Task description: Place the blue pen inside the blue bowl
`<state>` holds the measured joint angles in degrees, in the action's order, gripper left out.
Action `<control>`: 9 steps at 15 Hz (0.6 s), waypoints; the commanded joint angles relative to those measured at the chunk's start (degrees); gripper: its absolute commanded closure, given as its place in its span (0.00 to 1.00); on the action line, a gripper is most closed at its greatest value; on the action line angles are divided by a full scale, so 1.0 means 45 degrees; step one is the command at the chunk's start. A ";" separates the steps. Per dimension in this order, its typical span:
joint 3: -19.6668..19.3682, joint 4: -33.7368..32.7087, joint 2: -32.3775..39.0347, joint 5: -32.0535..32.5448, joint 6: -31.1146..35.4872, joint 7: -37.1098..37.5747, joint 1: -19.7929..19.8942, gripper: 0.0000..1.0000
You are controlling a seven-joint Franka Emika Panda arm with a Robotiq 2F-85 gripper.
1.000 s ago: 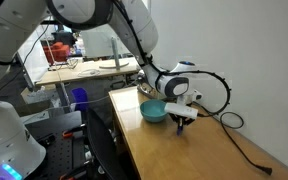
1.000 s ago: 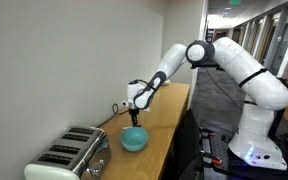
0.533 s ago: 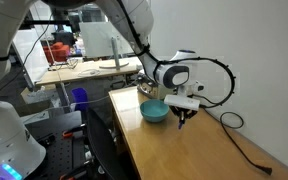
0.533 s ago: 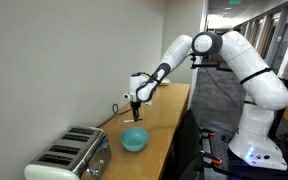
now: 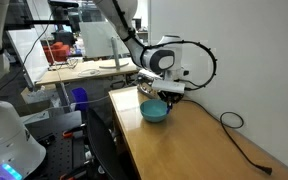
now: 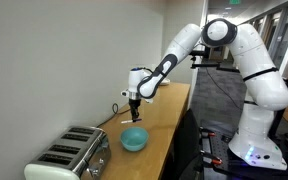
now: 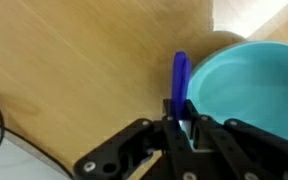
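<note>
My gripper is shut on the blue pen, which lies crosswise in the jaws. In the wrist view the pen hangs over the wooden tabletop just beside the rim of the teal-blue bowl. In both exterior views the gripper is held in the air above the bowl. The pen shows as a thin white stick under the jaws.
A silver toaster stands on the wooden counter next to the bowl. A long black cable trails across the counter from the wall. The counter's front edge drops off toward the robot base.
The gripper has lifted the pen off the counter and carried it up and toward the bowl; it now hangs above the bowl's edge instead of low beside it.
</note>
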<state>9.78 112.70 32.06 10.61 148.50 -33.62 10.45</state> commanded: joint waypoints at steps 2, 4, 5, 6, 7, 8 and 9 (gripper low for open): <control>0.0283 0.0401 -0.0504 -0.0365 -0.0793 -0.0020 -0.0699 0.96; 0.0253 0.0371 -0.0437 -0.0313 -0.1054 -0.0029 -0.0960 0.96; 0.0252 0.0298 -0.0395 -0.0343 -0.1323 -0.0014 -0.1071 0.96; 0.0188 0.0289 -0.0343 -0.0267 -0.1315 0.0000 -0.1161 0.96; 0.0184 0.0255 -0.0287 -0.0273 -0.1276 0.0003 -0.1196 0.96; 0.0145 0.0172 -0.0236 -0.0258 -0.1312 0.0014 -0.1197 0.60; 0.0104 0.0120 -0.0207 -0.0209 -0.1323 -0.0004 -0.1206 0.60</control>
<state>11.27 113.74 31.38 9.95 144.17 -33.62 5.93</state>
